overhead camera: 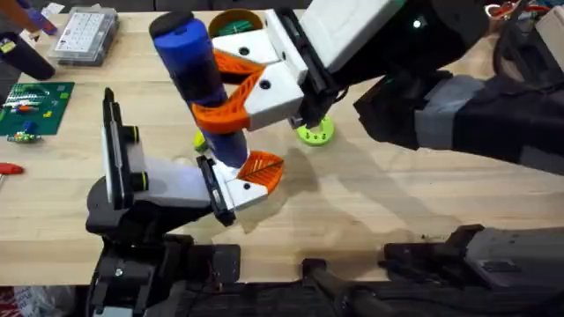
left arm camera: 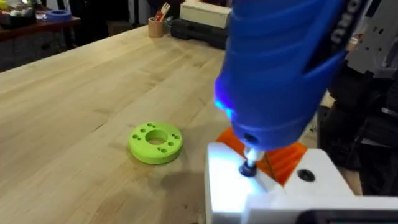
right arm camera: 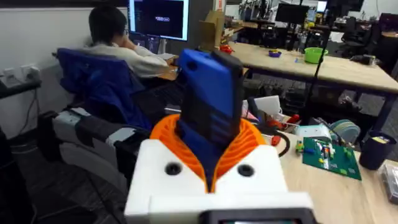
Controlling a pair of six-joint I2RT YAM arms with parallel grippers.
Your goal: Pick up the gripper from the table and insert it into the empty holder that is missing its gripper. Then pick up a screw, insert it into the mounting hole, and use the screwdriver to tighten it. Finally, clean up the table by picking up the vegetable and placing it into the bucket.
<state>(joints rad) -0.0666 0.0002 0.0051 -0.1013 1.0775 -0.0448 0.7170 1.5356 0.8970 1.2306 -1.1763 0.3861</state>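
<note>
Overhead, right jaws clamp the screwdriver (overhead camera: 196, 75) above the pale wooden table (overhead camera: 370, 202); left jaws' state cannot be told.

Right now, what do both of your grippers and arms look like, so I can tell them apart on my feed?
Both match: the right gripper and the left gripper have white blocky bodies with orange ribbed pads. Round dark screw holes dot the white housings. The arm links behind are black, with grey and white sections.

Blue screwdriver (right arm camera: 210, 102) clamped in right gripper (right arm camera: 210, 163)
</note>
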